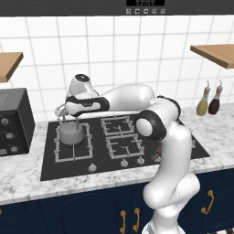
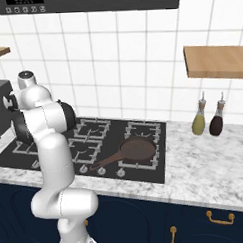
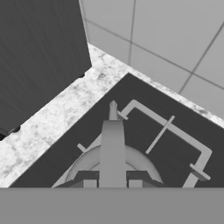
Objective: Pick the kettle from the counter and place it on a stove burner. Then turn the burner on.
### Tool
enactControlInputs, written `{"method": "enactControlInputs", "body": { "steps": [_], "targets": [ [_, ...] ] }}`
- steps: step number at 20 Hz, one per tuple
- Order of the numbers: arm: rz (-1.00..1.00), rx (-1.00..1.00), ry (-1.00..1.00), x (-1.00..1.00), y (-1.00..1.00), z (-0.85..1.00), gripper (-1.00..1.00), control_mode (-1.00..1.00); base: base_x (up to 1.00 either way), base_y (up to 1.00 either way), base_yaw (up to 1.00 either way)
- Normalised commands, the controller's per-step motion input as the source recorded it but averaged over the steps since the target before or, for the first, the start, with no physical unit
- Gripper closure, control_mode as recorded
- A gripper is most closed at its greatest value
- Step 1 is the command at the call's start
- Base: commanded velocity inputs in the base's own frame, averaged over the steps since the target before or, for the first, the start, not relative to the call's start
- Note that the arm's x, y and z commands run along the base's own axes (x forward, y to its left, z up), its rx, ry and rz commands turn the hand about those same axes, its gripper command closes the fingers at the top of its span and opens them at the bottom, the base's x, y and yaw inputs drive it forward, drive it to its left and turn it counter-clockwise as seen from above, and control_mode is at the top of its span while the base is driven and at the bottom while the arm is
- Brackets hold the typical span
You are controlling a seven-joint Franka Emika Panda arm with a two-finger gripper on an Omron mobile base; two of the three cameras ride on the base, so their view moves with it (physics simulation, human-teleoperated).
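Note:
The grey metal kettle (image 1: 72,133) is at the middle of the large stove burner (image 1: 61,153) on the left of the black cooktop. I cannot tell whether it rests on the grate or hangs just above it. My gripper (image 1: 68,119) comes down on it from above and is shut on the kettle's arched handle. In the hand view, the handle (image 3: 112,146) runs up between my fingertips (image 3: 89,183), over the rounded kettle body (image 3: 83,164). The burner's grate (image 3: 167,129) lies beyond it. The white marble counter (image 1: 27,176) surrounds the cooktop.
A black box appliance (image 1: 13,121) stands close to the left of the burner. Stove knobs (image 1: 93,167) line the cooktop's front edge. A brown long-handled pan (image 2: 137,149) sits on a right burner. Two bottles (image 2: 198,121) stand at the back right. Wooden shelves (image 2: 216,62) hang on the wall.

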Motion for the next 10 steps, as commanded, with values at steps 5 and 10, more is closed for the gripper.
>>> {"method": "enactControlInputs", "body": {
  "steps": [5,10],
  "targets": [
    [0.0,0.0,0.0,0.0,0.0,0.0,-1.0,-1.0,0.0,0.0,0.0],
    [-0.02,-0.04,0.0,0.0,0.0,0.11,-1.0,-1.0,0.0,0.0,0.0]
  ]
}}
